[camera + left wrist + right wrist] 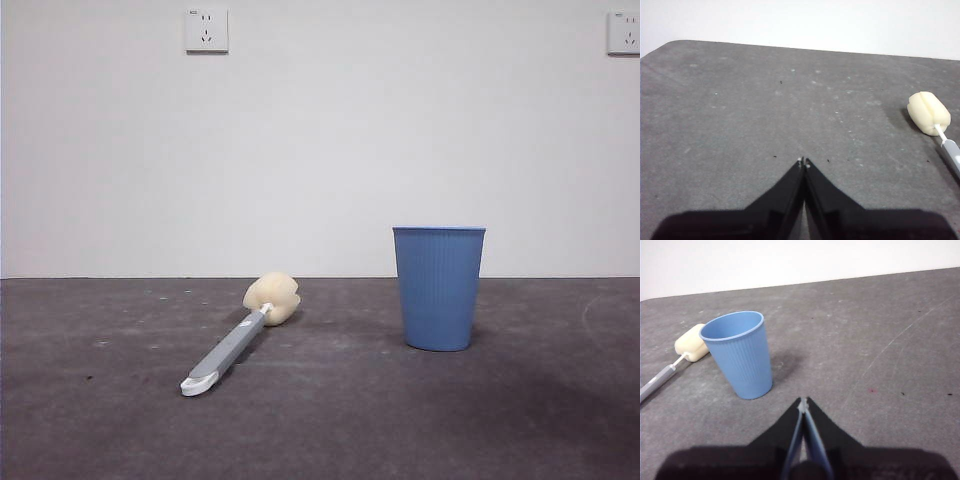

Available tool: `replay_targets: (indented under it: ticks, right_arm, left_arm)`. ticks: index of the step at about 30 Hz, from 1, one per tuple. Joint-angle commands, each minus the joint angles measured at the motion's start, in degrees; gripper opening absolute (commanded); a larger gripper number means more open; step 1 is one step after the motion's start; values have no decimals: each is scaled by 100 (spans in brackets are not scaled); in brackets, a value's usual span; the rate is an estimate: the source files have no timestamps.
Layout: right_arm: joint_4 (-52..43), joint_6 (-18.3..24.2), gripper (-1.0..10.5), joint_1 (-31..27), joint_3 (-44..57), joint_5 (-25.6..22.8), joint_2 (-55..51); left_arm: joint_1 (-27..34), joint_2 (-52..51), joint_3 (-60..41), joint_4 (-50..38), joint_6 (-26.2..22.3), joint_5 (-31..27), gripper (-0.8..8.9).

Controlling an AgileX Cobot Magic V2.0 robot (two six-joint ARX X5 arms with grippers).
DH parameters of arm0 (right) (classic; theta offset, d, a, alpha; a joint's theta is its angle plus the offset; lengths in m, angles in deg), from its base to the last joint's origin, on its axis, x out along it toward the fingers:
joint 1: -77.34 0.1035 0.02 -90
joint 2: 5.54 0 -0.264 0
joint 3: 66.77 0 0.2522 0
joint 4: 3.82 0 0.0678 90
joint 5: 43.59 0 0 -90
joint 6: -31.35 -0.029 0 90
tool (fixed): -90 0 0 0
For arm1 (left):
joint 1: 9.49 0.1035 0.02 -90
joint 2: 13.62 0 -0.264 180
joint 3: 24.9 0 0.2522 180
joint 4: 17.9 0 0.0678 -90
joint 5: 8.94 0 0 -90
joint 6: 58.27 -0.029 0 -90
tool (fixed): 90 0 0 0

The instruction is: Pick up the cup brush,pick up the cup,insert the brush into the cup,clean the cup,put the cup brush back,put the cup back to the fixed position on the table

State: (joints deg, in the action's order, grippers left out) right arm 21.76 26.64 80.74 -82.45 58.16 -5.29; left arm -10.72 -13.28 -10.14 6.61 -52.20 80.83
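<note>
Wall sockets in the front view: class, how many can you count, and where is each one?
2. One socket is high on the wall, above the brush; the other socket is at the top right edge, partly cut off. More may lie outside the picture.

blue cup [438, 288] with fine vertical ribs, brush [241, 335] has a grey handle, white loop end and cream-yellow sponge, dark grey speckled table [330, 420], white wall [320, 140], black jaws.
</note>
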Motion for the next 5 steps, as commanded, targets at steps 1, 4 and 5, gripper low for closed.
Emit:
replay_targets:
  ticks: [1,4,5]
  right_arm:
    - [-4,-35,1,-7,79,-15,-15]
    - [-4,-35,1,-7,79,-15,-15]
    - [-4,-35,1,-7,79,-15,-15]
  left_arm:
    - [20,-15,-74,-9,13,35,-4]
    - [20,-15,-74,-9,13,35,-4]
    - [20,-15,-74,-9,13,35,-4]
